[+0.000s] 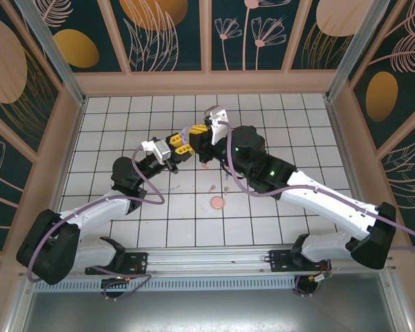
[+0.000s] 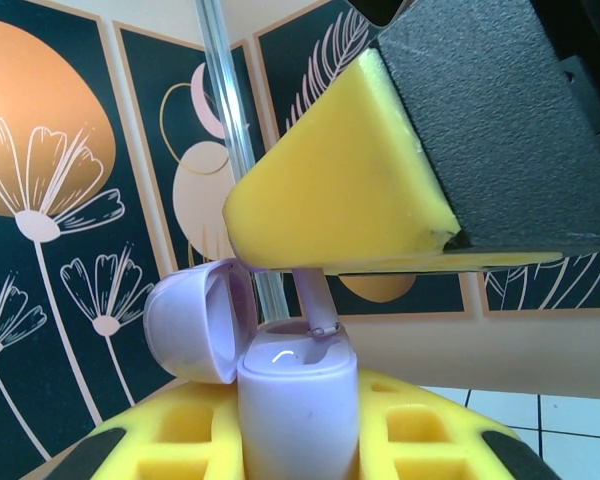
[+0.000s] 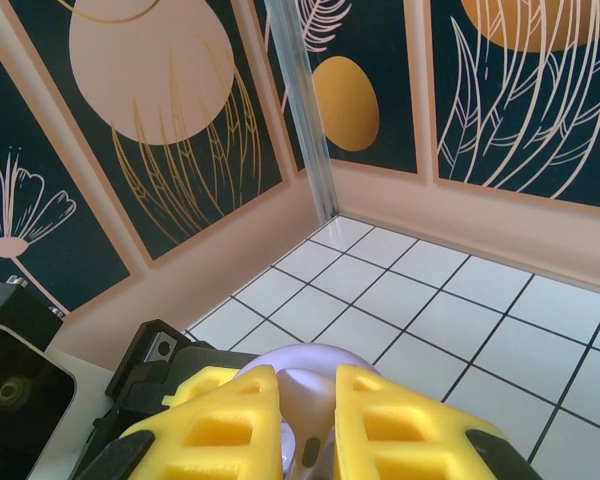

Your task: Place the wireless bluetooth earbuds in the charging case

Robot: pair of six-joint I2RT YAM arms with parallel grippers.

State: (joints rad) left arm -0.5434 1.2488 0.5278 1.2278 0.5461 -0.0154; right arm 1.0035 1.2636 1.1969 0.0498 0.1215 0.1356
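Observation:
My left gripper (image 1: 178, 143) is shut on the purple charging case (image 2: 298, 410), which stands upright between its yellow pads with the lid (image 2: 192, 318) swung open to the left. Directly over the case, my right gripper (image 1: 197, 130) is shut on a purple earbud (image 3: 307, 405). The earbud's stem (image 2: 318, 305) points down, and its metal tip is at the mouth of a slot in the case. Seen from the left wrist, a yellow pad (image 2: 340, 190) of the right gripper hangs just above the case. Three tiny pink earbuds (image 1: 212, 187) lie on the tiles below.
A round pink disc (image 1: 216, 203) lies on the white tiled floor (image 1: 283, 131), nearer the arm bases. Patterned walls and metal posts enclose the floor on three sides. Both arms meet above the middle of the floor.

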